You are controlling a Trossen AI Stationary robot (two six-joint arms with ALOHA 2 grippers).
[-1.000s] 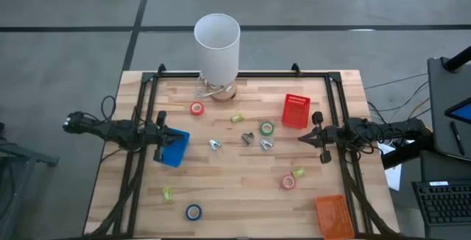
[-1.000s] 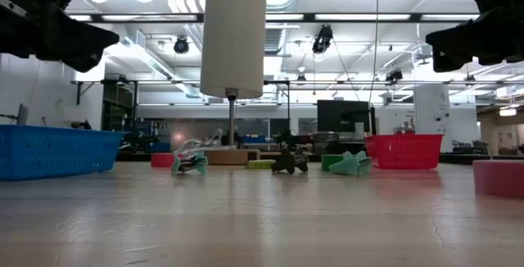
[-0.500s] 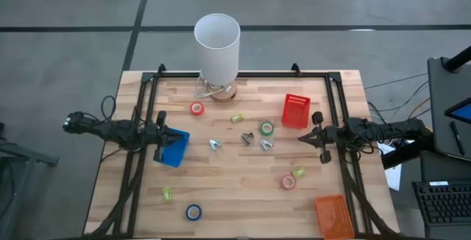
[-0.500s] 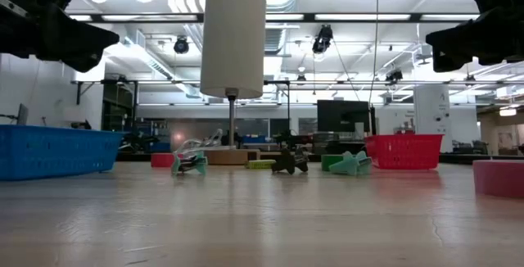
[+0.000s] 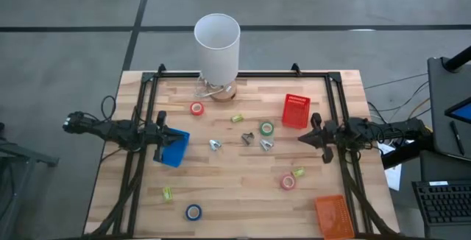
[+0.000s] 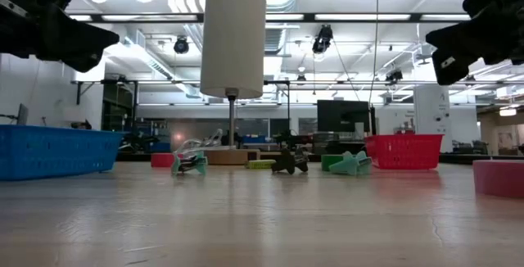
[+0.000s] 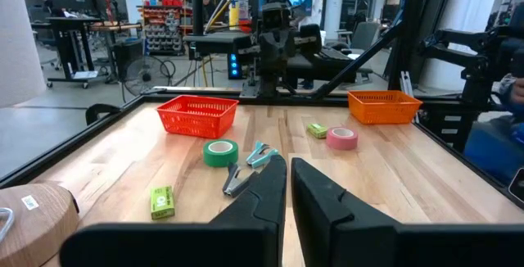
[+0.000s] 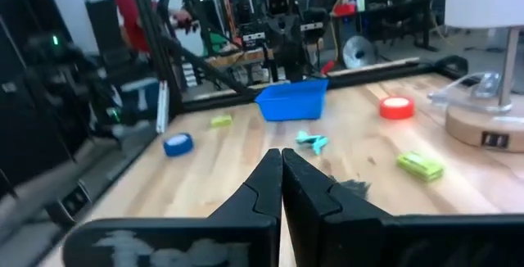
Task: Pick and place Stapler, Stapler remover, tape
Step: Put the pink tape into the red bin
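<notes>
Four tape rolls lie flat on the wooden table: red (image 5: 196,108), green (image 5: 266,129), pink and blue (image 5: 193,212). Three staple removers (image 5: 247,138) sit near the middle. Small yellow-green staplers lie at the far middle (image 5: 237,118), the right (image 5: 298,172) and the near left (image 5: 168,193). My left gripper (image 5: 160,133) hovers shut at the left edge, by the blue bin (image 5: 174,148). My right gripper (image 5: 309,134) hovers shut at the right edge, near the red bin (image 5: 295,110). Both are high above the table in the low view.
A white-shaded lamp (image 5: 217,45) stands on a round wooden base at the far middle. An orange bin (image 5: 333,214) sits at the near right corner. A black frame rail (image 5: 143,122) runs along the table's edges. Bare wood lies between the scattered items.
My right gripper has tipped slightly downward, staying shut. Nothing on the table has moved.
</notes>
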